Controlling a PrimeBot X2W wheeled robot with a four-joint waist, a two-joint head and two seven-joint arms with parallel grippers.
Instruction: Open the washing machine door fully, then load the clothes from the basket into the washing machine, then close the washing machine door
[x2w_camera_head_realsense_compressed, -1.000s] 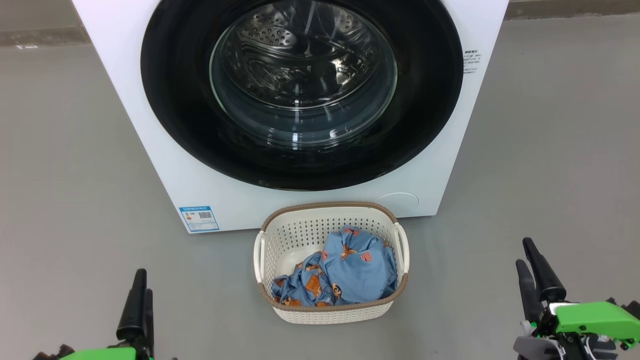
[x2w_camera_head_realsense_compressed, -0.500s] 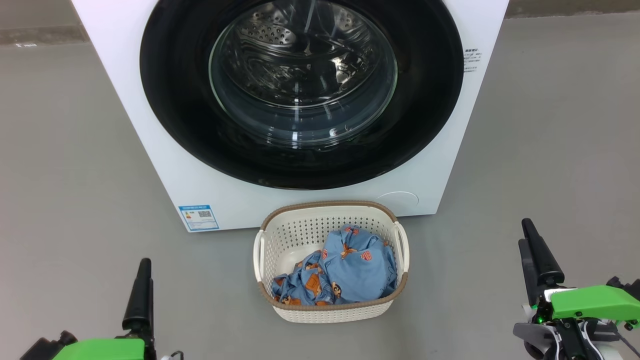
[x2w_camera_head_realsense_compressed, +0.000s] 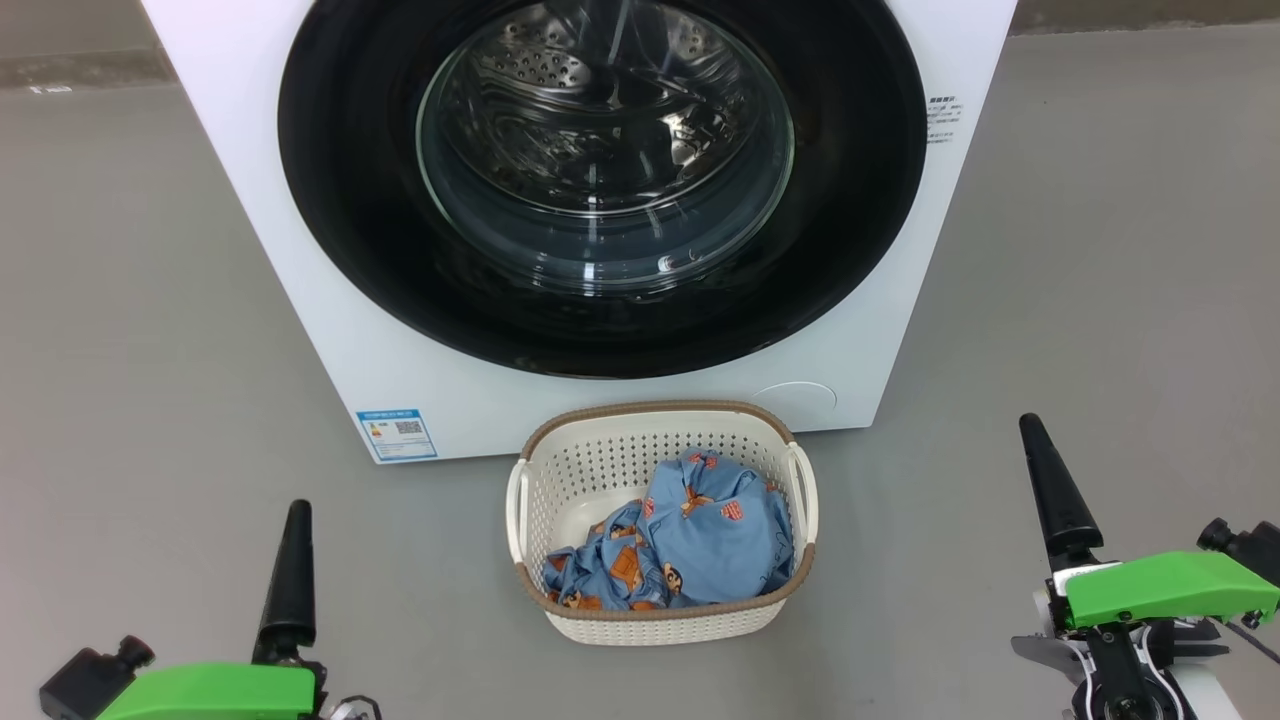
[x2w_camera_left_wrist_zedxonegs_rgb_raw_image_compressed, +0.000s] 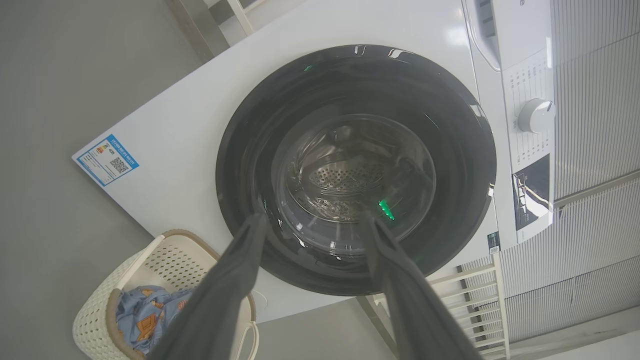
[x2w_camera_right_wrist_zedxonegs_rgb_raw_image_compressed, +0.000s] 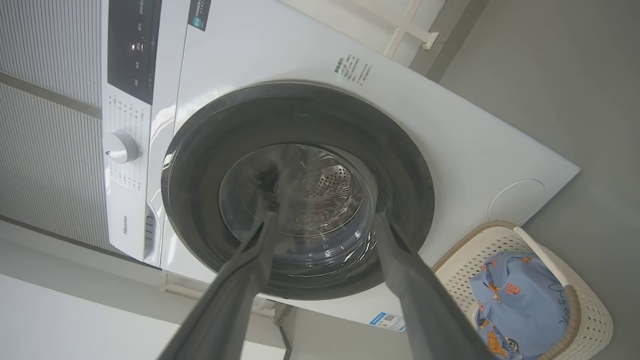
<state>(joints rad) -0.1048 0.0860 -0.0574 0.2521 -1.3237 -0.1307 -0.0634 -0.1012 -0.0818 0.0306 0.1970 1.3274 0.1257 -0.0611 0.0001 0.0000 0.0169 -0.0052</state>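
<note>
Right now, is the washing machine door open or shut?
Shut. The washing machine door lies flush against the white front of the washing machine, no gap visible along its rim.

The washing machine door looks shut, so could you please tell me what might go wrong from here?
The washing machine door is glossy with no handle visible, so the right gripper may slip off its edge. The basket sits close in front, below it; a swinging door might nudge it. The clothes are bunched, so some may drop when lifted.
</note>
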